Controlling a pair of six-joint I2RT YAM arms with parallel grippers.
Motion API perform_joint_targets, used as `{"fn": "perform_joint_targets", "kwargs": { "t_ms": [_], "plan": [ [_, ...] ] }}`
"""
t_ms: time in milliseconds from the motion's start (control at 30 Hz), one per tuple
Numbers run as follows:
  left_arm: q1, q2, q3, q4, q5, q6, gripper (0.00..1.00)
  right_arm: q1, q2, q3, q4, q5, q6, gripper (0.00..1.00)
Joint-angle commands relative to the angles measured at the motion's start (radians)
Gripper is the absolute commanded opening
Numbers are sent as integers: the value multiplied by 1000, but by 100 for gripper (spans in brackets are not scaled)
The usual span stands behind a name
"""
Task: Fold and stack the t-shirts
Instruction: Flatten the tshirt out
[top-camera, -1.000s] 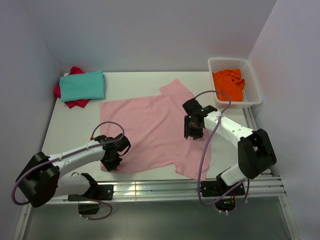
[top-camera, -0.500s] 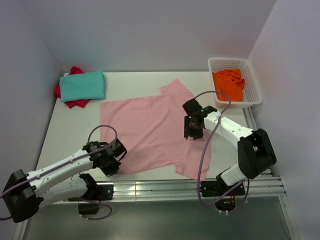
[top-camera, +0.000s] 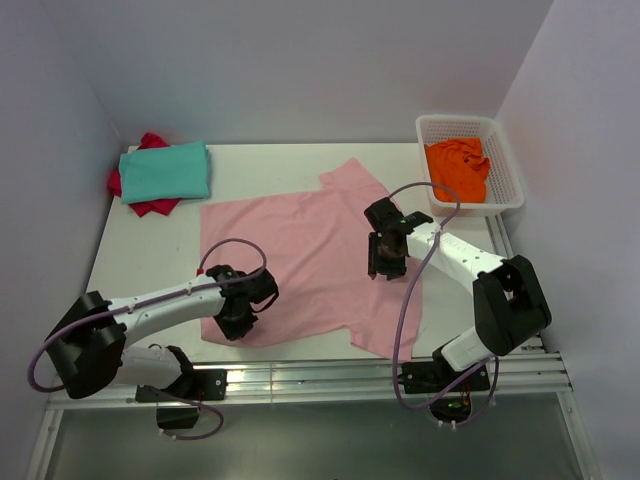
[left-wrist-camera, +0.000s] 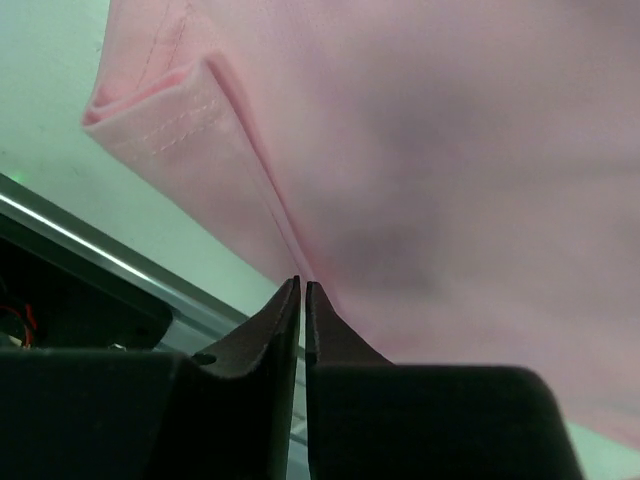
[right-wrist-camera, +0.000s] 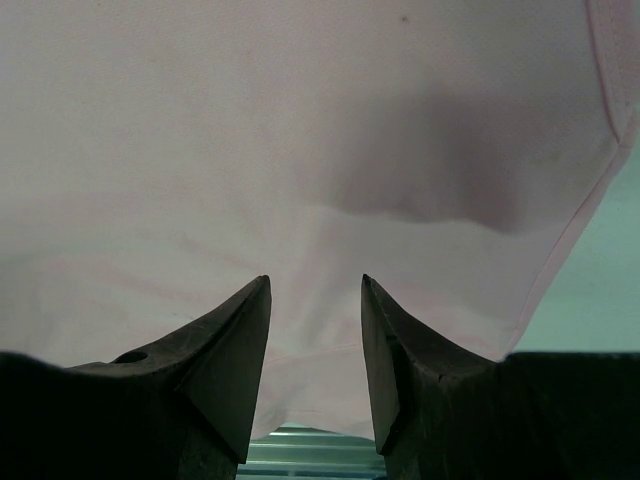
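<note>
We see pink t-shirt (top-camera: 310, 255) spread flat mid-table (top-camera: 150, 255), one sleeve pointing toward basket (top-camera: 507, 170). Left gripper (top-camera: 240, 318) at shirt's near left hem, fingers nearly together, only thin slit between; we cannot tell whether cloth is pinched. Right gripper (top-camera: 386, 268) over shirt's right side, fingers spread, gripping nothing. Teal t-shirt (top-camera: 165, 170) lies folded on red t-shirt (top-camera: 152, 207), far left corner. Orange t-shirt (top-camera: 458, 168) crumpled in basket.

Four t-shirts: pink (top-camera: 300, 260), teal (top-camera: 165, 170), red (top-camera: 155, 207), orange (top-camera: 458, 168); one white mesh basket (top-camera: 507, 170).
</note>
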Motion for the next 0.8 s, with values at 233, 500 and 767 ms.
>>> {"fn": "perform_joint_targets", "kwargs": {
  "t_ms": [233,500,767],
  "plan": [
    [75,45,-36,91,-28,98,10,-10,-33,-4,-1,37,-9,49],
    [77,55,-25,82,-31,101,25,-10,-17,10,4,31,-12,49],
    [77,48,-27,72,-11,100,34,-10,-20,-6,8,32,-12,49]
  ]
}}
